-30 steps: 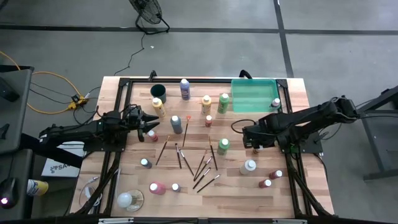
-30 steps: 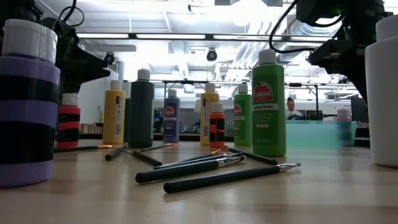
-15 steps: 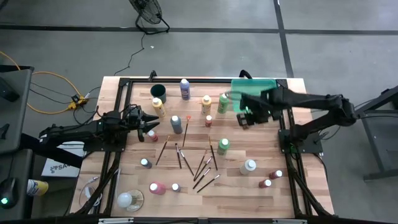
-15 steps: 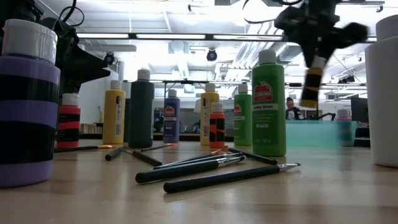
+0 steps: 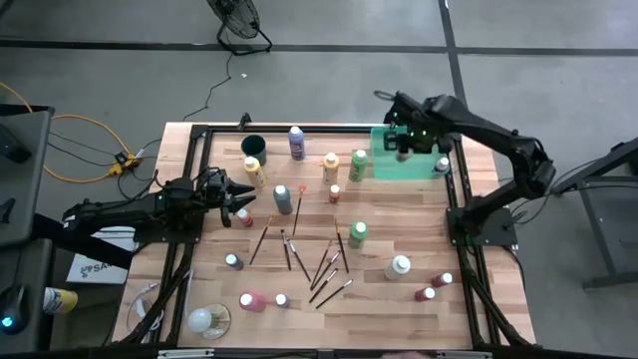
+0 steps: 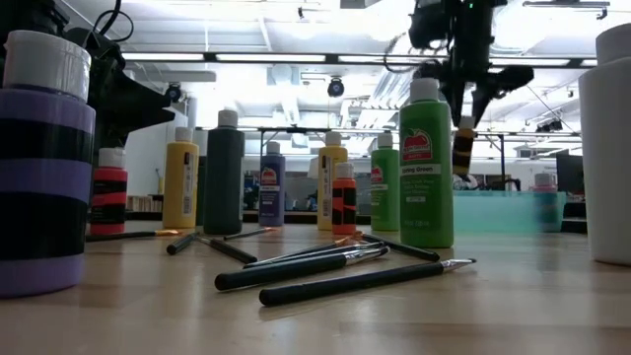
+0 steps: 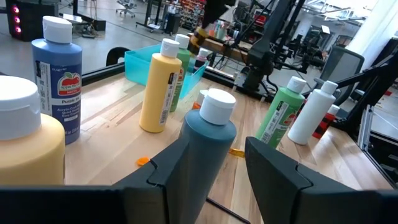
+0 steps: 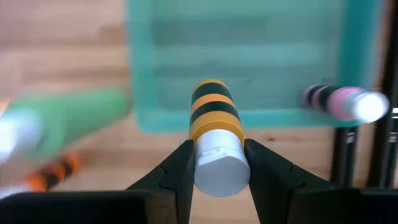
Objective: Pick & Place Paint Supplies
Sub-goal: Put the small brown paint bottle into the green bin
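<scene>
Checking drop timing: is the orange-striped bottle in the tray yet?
Not yet. The right pincer holds the orange-striped bottle in the air above the green tray; low view shows it hanging.

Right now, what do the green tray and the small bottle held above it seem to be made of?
The green tray looks like translucent plastic: wood grain shows faintly through it. The small bottle in the right pincer seems plastic too, with an orange-and-black striped label and a smooth white cap.

Pink bottle [image 5: 442, 165] in tray's [image 5: 384, 160] corner
</scene>
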You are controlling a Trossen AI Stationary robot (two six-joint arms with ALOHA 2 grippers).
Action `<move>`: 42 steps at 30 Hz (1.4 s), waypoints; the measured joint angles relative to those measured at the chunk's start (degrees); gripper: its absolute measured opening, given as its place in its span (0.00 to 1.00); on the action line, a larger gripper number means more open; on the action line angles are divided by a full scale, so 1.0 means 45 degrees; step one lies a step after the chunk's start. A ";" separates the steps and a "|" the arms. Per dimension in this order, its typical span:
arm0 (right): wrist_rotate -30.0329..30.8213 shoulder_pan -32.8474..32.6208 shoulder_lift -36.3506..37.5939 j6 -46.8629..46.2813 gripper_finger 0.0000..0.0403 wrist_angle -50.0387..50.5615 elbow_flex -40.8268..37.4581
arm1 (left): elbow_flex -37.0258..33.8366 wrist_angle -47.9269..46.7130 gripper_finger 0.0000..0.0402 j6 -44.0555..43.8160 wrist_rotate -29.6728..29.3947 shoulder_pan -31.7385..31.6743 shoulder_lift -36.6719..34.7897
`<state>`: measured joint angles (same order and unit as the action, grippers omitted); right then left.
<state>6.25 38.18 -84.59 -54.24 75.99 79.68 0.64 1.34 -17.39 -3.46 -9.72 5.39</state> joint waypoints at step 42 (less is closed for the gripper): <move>0.0819 0.6041 -0.3169 -0.3275 0.37 -0.2536 -0.0005 | 0.0000 0.0019 0.38 0.0000 -0.0128 -0.0003 -0.0001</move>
<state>9.93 65.36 -98.85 -68.97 64.57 79.66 0.64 1.43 -17.39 -4.03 -9.74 5.39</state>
